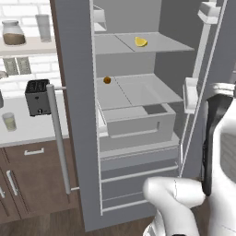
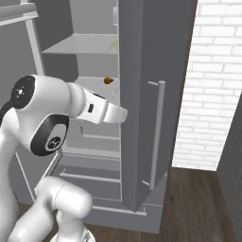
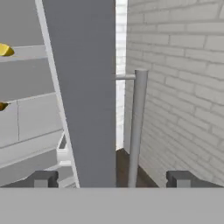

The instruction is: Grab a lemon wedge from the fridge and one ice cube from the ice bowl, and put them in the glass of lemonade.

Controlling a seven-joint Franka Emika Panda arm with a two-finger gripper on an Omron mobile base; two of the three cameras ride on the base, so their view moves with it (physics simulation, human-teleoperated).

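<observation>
Robot arm faces an opened fridge, its fingers spread wide on nothing

The tall matte grey double-door fridge [image 1: 138, 115] stands with both doors swung open, and the tiny bright yellow lemon wedge [image 1: 140, 42] lies on its upper shelf, towards the back. A small round orange-brown ball [image 1: 107, 80] sits alone on the shelf below, near the left edge. In the hand view the two-finger gripper [image 3: 113, 179] has its dark tips far apart, holding nothing, with the edge of the grey right door and its long slim vertical bar handle [image 3: 136, 127] rising between them; whether they touch the door cannot be told. On the pale counter left of the fridge, a short clear tumbler of pale yellowish liquid [image 1: 9, 121] stands just in front of a dark boxy toaster [image 1: 38, 97].
</observation>
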